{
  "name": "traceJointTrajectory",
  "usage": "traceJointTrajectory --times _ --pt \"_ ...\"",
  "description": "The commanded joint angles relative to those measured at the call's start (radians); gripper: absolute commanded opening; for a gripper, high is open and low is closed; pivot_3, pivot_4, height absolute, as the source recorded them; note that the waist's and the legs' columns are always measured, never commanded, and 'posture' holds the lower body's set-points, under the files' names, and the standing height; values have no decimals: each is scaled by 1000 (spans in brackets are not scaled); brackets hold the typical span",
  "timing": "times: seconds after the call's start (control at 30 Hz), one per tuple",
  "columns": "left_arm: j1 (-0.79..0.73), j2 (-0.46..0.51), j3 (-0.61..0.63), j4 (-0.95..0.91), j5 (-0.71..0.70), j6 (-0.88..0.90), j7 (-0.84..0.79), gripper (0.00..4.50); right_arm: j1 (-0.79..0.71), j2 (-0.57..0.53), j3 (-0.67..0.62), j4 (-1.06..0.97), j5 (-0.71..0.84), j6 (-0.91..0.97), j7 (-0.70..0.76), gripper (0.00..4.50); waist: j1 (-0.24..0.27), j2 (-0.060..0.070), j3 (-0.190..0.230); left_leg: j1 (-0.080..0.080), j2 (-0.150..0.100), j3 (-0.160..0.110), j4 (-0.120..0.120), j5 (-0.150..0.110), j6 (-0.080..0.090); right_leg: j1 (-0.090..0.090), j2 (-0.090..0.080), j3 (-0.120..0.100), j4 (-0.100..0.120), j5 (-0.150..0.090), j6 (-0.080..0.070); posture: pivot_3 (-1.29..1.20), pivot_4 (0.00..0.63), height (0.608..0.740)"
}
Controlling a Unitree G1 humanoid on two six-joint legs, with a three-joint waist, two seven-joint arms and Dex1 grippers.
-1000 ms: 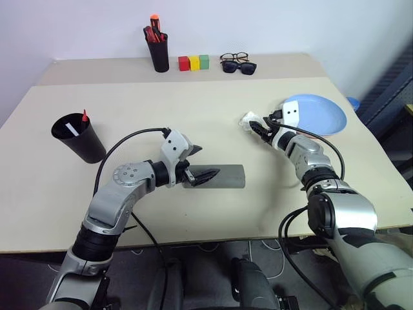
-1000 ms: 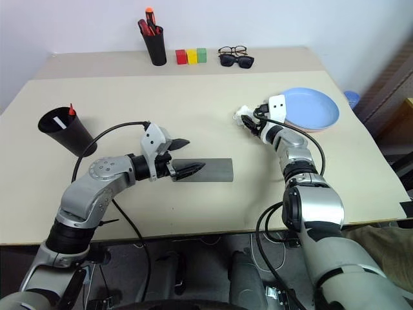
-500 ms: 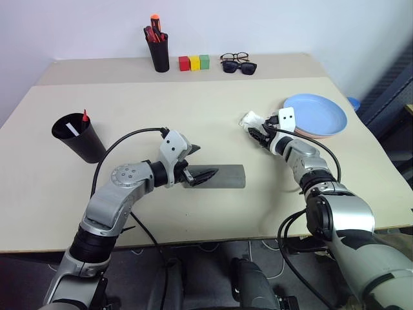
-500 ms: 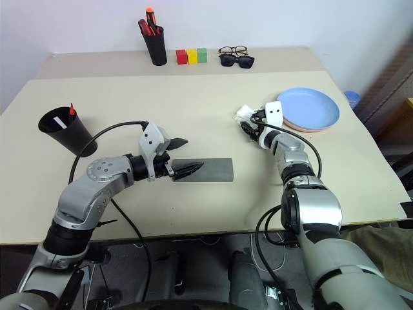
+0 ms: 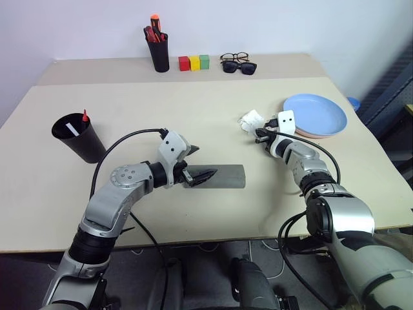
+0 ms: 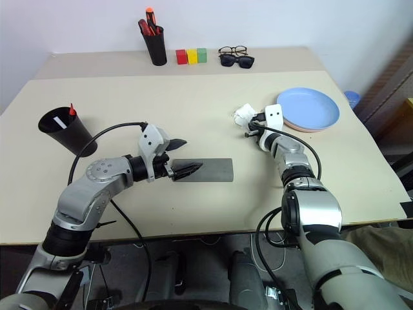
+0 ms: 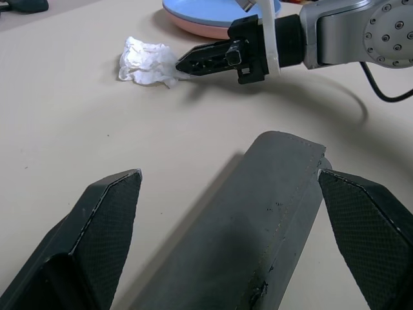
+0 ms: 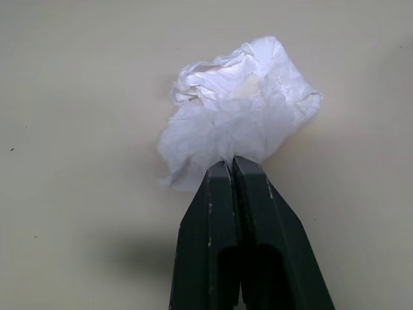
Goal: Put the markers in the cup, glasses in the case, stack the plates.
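Right claw (image 8: 232,169) clenched on crumpled tissue (image 8: 235,106), centre frame, presumably clearing table (image 5: 193,129). Left claw (image 7: 229,200) released, straddling closed case (image 7: 251,239) to steady it.

Counter (image 5: 213,116) middle wide open between my two arms. Grey case (image 5: 227,175) lies across path ahead of my left gripper (image 5: 199,163), between its spread jaws. Crumpled tissue (image 5: 250,120) at my right gripper (image 5: 259,134) tips, stacked plates (image 5: 316,116) near beyond. Black cup (image 5: 79,137) blocks far left; pen holder (image 5: 158,53), blocks (image 5: 194,62), sunglasses (image 5: 239,66) line back edge.

Pink plate (image 5: 321,135) mostly hidden under blue plate (image 5: 316,113).
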Motion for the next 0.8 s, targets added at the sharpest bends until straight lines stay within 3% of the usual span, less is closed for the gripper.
traceJointTrajectory --times 0.03,0.53,0.8 --pt "-8 -1 11 -29 -5 -12 3 4500 -14 -14 -12 -16 5 -24 0 45 0 0 0 0 0 0 0 0 0 0 0 0 0 0 0 0 150 740" --pt "-9 -9 7 -27 -3 -15 4 4500 -84 -39 -51 -62 47 -90 13 45 0 0 0 0 0 0 0 0 0 0 0 0 0 0 0 0 150 740" --pt "-16 -13 3 -18 -1 -20 1 4500 -174 -159 -77 -55 39 -155 -101 45 5 1 1 0 0 0 0 0 0 0 0 0 -1 0 0 0 150 740"
